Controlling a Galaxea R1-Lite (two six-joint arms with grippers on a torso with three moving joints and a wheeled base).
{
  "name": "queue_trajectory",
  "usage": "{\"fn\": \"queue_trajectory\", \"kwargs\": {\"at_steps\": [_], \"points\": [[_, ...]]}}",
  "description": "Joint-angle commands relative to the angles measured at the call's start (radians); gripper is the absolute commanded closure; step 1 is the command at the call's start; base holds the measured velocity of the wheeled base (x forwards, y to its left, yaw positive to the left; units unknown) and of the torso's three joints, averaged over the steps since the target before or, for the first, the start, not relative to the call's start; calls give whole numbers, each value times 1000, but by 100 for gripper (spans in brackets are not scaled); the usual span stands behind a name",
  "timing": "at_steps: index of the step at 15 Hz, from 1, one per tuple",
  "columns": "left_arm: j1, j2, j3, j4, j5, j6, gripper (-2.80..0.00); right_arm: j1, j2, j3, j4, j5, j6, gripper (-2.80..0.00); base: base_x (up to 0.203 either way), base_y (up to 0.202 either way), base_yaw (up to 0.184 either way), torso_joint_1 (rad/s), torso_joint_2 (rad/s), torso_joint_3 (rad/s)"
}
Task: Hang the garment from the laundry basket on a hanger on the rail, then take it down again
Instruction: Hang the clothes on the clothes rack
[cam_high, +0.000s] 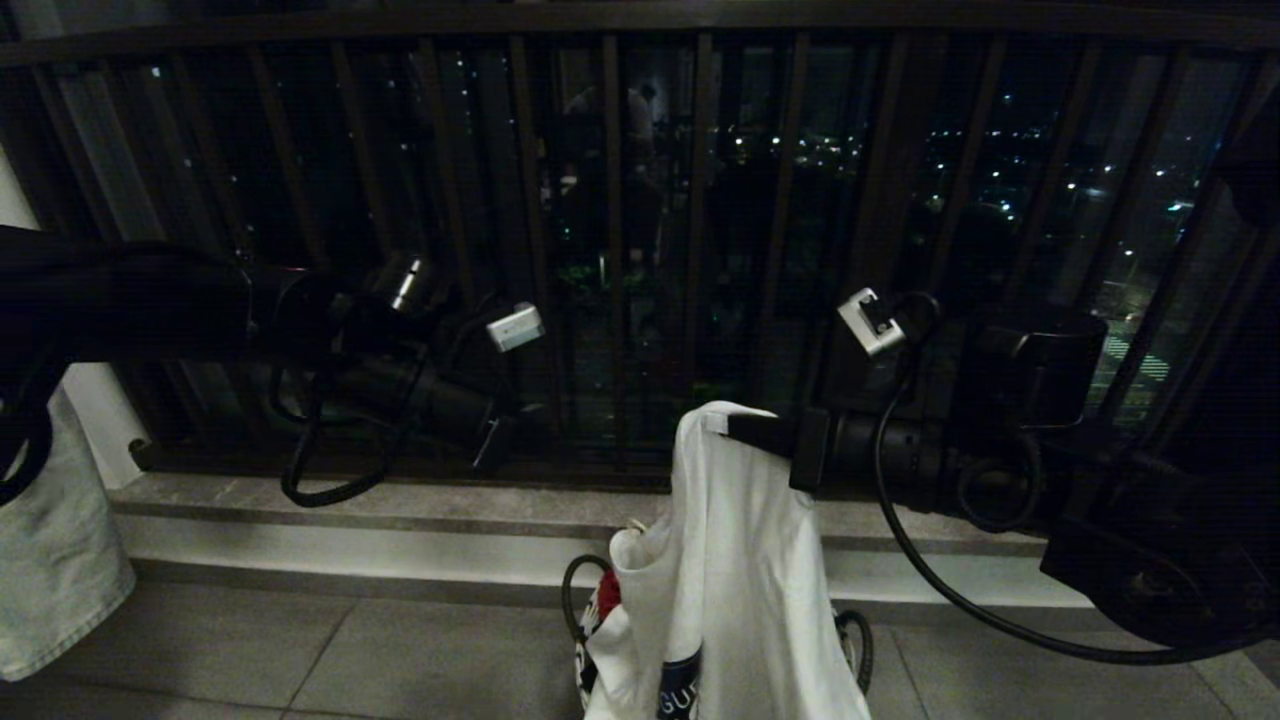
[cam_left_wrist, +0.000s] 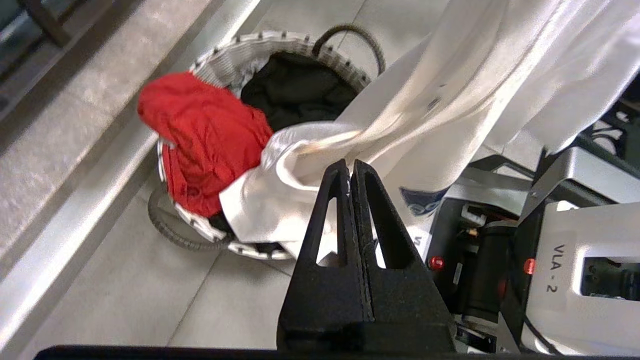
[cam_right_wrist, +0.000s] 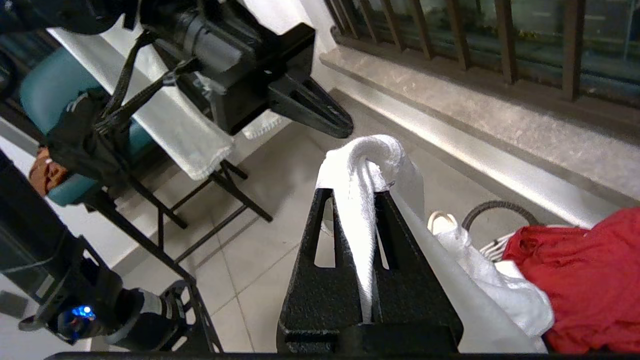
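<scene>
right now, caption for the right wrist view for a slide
Right gripper shut on the white T-shirt, lifted above the basket; left gripper shut nearby.

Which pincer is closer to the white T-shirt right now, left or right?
Right. The right pincer is shut on a fold of the white T-shirt, holding it up over the laundry basket. The left pincer is shut and empty, away from the cloth.

The laundry basket (cam_high: 855, 640) is mostly hidden behind the hanging garment (cam_high: 740, 570), and the head view's bottom edge cuts both off, leaving only a few letters of the dark blue logo (cam_high: 680, 690). A pale denim piece (cam_high: 50, 570) runs off the left edge. In the left wrist view, a red cloth (cam_left_wrist: 205, 140) covers part of the basket's rim.
</scene>
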Motion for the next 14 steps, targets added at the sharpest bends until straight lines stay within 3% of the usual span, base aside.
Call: {"fn": "queue_trajectory", "kwargs": {"at_steps": [1,3,6,7,12,14], "points": [[-1,57,-3,3,20,7,0,0,11,0,-6,3,2,0,0,0,0,0,0,0],[-3,94,-6,3,68,8,0,0,11,0,-7,4,2,0,0,0,0,0,0,0],[-12,104,16,3,77,7,0,0,9,0,-6,3,2,0,0,0,0,0,0,0],[-24,101,26,2,77,6,-280,0,10,0,-7,3,2,0,0,0,0,0,0,0],[-63,100,74,-30,88,0,-280,-3,9,-1,-7,3,2,0,0,0,0,0,0,0],[-85,99,106,-86,157,-37,-280,-5,11,-1,-7,3,2,0,0,0,0,0,0,0]]}}
